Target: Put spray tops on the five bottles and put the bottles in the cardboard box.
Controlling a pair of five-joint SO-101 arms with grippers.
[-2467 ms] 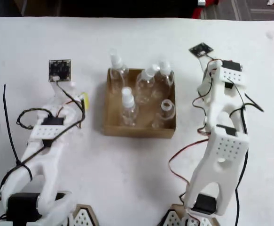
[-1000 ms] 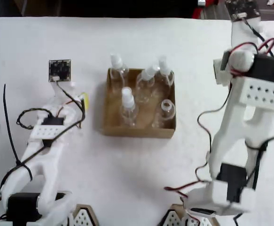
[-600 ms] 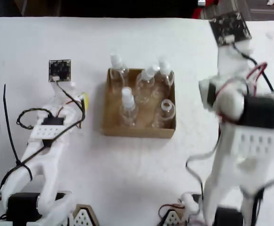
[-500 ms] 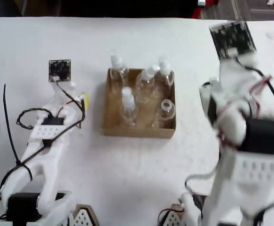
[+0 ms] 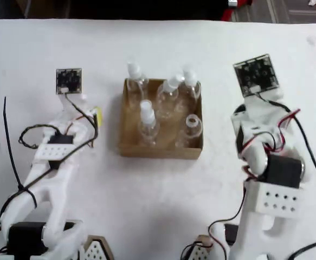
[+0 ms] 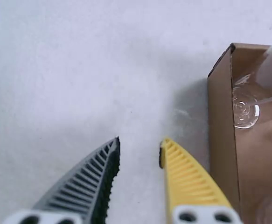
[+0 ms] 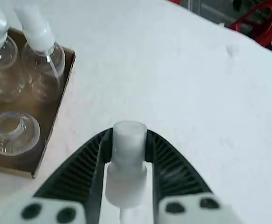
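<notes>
The cardboard box (image 5: 160,150) sits mid-table with several clear bottles inside. Most of them wear white spray tops, such as the one at the front (image 5: 147,122). One bottle (image 5: 191,128) at the box's front right corner has an open neck, also seen from the right wrist (image 7: 7,132). My right gripper (image 7: 129,135) is shut on a white spray top (image 7: 126,161), held above the table to the right of the box. My left gripper (image 6: 139,147) is open with nothing in it, low over the table beside the box's left wall (image 6: 219,121).
The left arm (image 5: 52,157) lies along the left side of the table, the right arm (image 5: 269,173) along the right. White tabletop stretches in front of the box and behind it. Red chair legs (image 7: 261,23) show beyond the table's far edge.
The right arm swung up high toward the far edge, then came back down and nearer, ending to the right of the box. The left arm and the bottles stayed put.
</notes>
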